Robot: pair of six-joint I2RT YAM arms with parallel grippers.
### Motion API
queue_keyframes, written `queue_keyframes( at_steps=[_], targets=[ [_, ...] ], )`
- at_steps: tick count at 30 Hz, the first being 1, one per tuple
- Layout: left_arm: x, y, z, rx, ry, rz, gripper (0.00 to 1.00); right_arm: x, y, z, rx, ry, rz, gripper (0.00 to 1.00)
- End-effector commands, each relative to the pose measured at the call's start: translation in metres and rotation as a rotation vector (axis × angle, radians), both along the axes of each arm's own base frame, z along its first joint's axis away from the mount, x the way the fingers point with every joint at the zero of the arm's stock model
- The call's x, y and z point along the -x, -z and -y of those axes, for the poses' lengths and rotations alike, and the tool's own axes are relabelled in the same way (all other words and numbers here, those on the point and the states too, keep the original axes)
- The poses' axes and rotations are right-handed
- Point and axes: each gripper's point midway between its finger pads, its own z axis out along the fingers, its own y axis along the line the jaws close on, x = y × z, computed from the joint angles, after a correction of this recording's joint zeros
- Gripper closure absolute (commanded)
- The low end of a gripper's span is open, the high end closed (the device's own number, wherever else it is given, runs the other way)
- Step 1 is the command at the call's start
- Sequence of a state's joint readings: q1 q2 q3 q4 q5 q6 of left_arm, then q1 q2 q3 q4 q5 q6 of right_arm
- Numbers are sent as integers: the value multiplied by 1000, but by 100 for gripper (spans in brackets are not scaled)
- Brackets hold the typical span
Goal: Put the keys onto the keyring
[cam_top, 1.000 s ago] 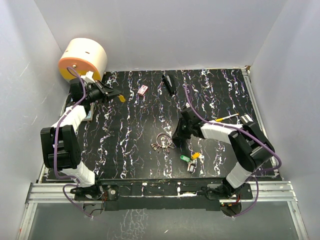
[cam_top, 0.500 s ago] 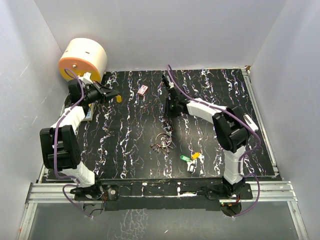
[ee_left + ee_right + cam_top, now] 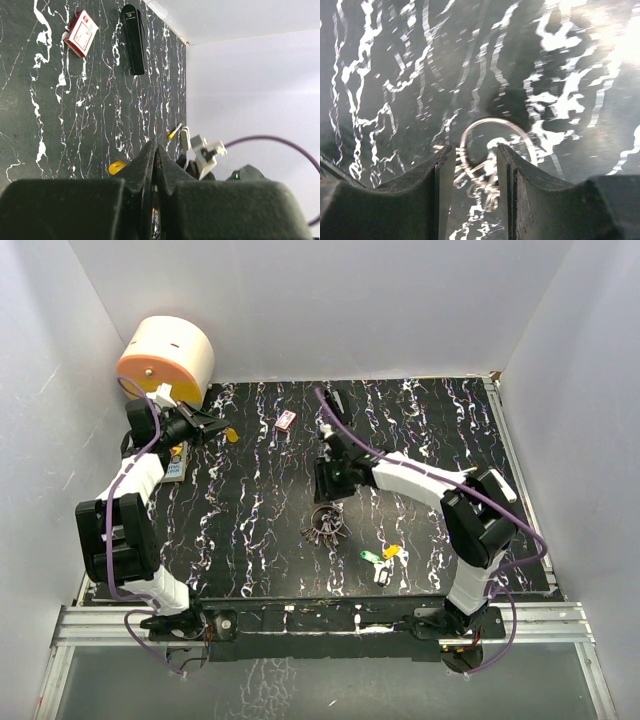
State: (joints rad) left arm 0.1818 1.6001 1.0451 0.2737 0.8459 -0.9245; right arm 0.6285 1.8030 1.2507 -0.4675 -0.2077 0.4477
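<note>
The keyring (image 3: pixel 325 523), a thin silver ring with a bunch of small grey keys, lies mid-table. My right gripper (image 3: pixel 324 486) hovers just behind it. In the right wrist view the ring (image 3: pixel 492 120) shows beyond and between the parted fingertips of the open, empty gripper (image 3: pixel 473 149). Three loose keys lie near the front: green (image 3: pixel 369 557), yellow-orange (image 3: pixel 391 551), white (image 3: pixel 383 573). My left gripper (image 3: pixel 220 428) is at the back left, shut, with a yellow key head (image 3: pixel 232 436) sticking out at its tips. That head (image 3: pixel 117 167) peeks out beside the closed gripper (image 3: pixel 155 146).
A small red-and-white box (image 3: pixel 286 420) and a black stick (image 3: pixel 334 402) lie at the back of the marbled table (image 3: pixel 250 540); both also show as the box (image 3: pixel 82 32) and the stick (image 3: pixel 134 40). An orange-and-cream drum (image 3: pixel 168 358) stands at the back left corner. White walls enclose the table.
My right arm swung from right of the keyring to the back, then over the ring, and its jaws opened. The left gripper drew slightly left with the yellow key.
</note>
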Motion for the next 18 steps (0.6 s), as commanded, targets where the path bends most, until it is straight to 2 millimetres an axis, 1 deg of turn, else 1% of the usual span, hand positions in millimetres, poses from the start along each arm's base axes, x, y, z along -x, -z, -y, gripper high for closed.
queue_keyframes(
  at_steps=[1,3,4,5,6,9,13,18],
  targets=[
    [11,-25,-3,-56,1,93,100,22,-20,-29,38,-122,111,58],
    [13,-25,-5,-75,-4,98,100,29,-19,-34,101,-199,196,58],
    [13,-25,-6,-84,-5,102,100,30,-16,-35,130,-238,232,58],
    [14,-24,-7,-91,-7,101,100,31,-18,-35,139,-269,270,59],
    [15,-24,-8,-96,-9,102,100,30,-24,-34,138,-296,310,60],
    [17,-23,-11,-104,-21,103,100,21,-27,-36,145,-363,412,64],
    [18,-25,-16,-124,-37,112,100,16,-29,-40,143,-429,491,65],
    [20,-26,-23,-141,-58,121,100,17,-21,-50,114,-519,533,63]
  ],
)
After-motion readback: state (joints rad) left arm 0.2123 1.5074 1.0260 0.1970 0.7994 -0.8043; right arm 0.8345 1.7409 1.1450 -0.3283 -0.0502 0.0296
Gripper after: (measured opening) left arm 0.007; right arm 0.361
